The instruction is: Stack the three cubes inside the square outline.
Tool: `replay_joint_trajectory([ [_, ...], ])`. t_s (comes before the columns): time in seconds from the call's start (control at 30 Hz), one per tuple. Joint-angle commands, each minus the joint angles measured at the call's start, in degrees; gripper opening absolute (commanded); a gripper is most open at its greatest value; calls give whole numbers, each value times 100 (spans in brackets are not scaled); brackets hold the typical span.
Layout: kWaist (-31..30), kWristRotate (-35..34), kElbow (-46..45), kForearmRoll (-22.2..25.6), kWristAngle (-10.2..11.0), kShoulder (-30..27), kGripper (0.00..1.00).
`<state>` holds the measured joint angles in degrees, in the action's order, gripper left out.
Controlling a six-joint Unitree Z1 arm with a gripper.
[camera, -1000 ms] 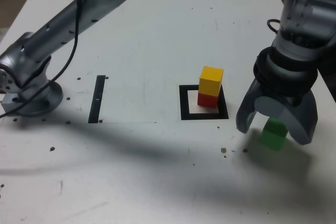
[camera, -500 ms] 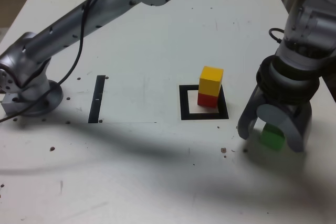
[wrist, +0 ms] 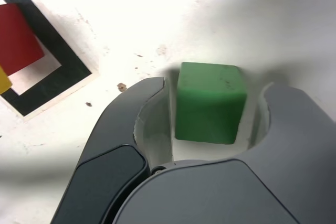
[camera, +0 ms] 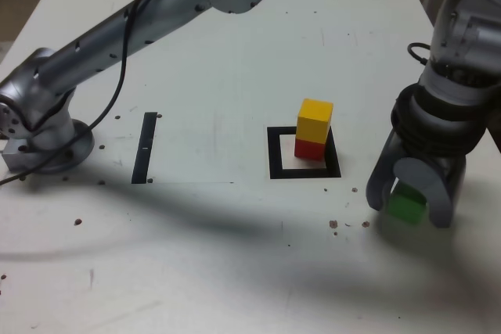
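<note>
Gripper is lower now vs a sec ago, down around the green cube on the table. Jaws, wide apart earlier w/ cube showing well between them, are drawn in close on both sides of it. Wrist view: only thin slivers of gap left btwn each jaw's inner face and the cube; can't tell if contact is made. In exterior view the cube is more hidden than before, only a small green patch showing btwn the jaws. Arm's upper link sits a bit further toward the exterior view's right.
</note>
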<state>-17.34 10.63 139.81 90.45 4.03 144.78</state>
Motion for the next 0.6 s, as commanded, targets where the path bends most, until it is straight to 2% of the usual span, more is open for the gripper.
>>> replay_joint_trajectory([
  [0.0, -15, 9, 20, 43, -15, 24, 28],
  [0.57, -15, 9, -26, 88, 23, -49, 28],
])
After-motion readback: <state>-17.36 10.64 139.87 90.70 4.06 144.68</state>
